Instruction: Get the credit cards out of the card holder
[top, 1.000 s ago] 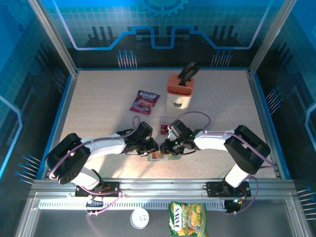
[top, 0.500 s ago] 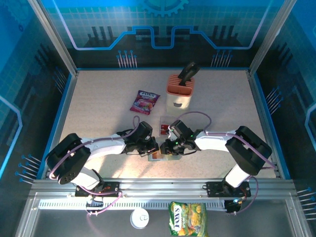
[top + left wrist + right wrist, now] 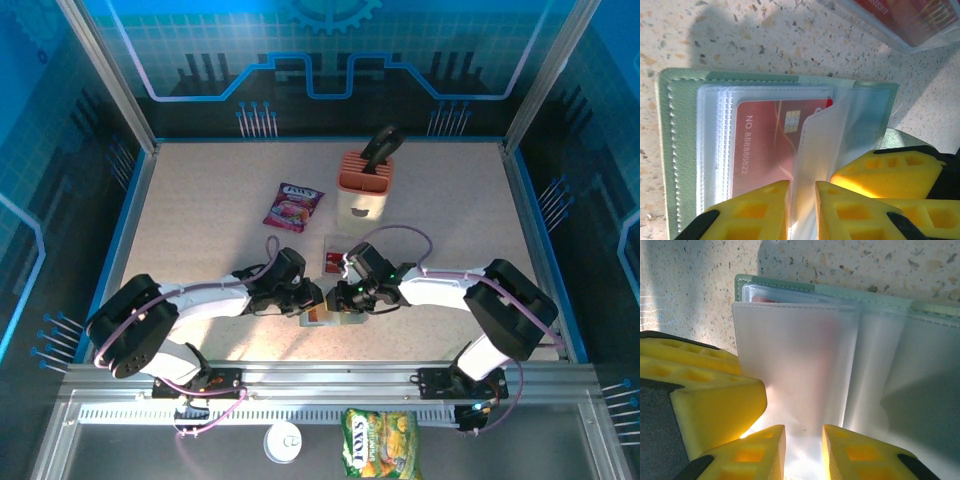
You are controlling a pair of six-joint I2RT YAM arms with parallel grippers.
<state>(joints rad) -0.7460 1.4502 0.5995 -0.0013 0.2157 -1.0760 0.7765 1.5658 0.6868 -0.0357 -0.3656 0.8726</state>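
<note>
Red plastic, sleeved, left wrist: credit card (image 3: 765,150) tucked in the card holder (image 3: 675,150), left end effector (image 3: 802,200) narrowly apart around a sleeve leaf (image 3: 812,145); cannot tell whether pinched. Right wrist: same doubt for right end effector (image 3: 803,450). Could tear the leaf by pulling it, not the card. From above: lying near the front of a speckled counter (image 3: 200,200), blue-lit walls (image 3: 450,50) around.

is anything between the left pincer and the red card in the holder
Yes: the left pincer straddles a clear sleeve leaf that covers part of the red card, which sits tucked inside the card holder.
</note>
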